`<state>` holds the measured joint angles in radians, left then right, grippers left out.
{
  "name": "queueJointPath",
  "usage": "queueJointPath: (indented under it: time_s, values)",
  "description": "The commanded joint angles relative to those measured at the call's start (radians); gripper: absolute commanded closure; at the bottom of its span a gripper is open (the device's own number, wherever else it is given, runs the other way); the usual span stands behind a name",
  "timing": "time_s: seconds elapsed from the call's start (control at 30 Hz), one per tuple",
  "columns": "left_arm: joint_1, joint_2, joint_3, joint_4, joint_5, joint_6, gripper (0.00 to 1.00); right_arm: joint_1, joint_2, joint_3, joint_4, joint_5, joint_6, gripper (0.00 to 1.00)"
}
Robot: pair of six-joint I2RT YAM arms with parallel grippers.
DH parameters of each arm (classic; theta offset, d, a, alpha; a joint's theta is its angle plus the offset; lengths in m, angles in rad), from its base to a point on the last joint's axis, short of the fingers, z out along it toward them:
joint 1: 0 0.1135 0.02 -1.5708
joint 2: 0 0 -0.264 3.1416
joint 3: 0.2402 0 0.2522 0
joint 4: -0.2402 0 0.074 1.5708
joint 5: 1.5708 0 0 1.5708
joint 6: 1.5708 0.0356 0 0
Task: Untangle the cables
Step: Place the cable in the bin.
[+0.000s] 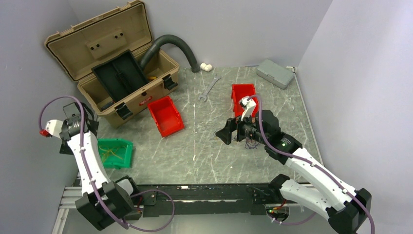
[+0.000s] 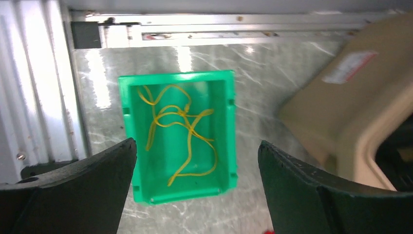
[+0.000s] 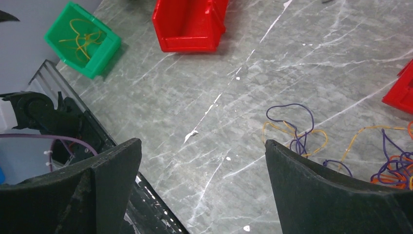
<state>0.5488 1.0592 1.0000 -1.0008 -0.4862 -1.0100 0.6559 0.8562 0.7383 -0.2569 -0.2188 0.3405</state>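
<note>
1. The cables [image 3: 298, 140] run off the right wrist view's right edge, partly behind the right hand [image 3: 202, 144]'s finger.
2. From above, the right arm [image 1: 272, 134] covers most of them.
3. The tan toolbox [image 2: 350, 102] is blurred and cut off in the left wrist view.

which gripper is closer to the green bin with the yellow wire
Left. The left gripper hangs close by the green bin; the right gripper is across the table, by the tangled cables.
</note>
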Motion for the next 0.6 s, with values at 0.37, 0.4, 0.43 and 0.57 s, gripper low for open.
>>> queueJointPath:
  time_s: [0.37,0.4,0.43,0.57]
  values:
    - [-0.397,-0.253,-0.070,0.310,0.797,0.624,0.00,-0.171,0.126,0.080,-0.310,0.453,0.158,0.00]
    - [-0.447,-0.249,-0.077,0.313,0.789,0.627,0.01,-0.214,0.126,0.059,-0.311,0.443,0.166,0.00]
    - [-0.502,-0.250,-0.084,0.323,0.782,0.627,0.01,-0.251,0.123,0.043,-0.311,0.447,0.175,0.00]
    - [-0.688,-0.266,-0.133,0.421,0.850,0.639,0.01,-0.291,0.115,-0.010,-0.302,0.571,0.256,0.00]
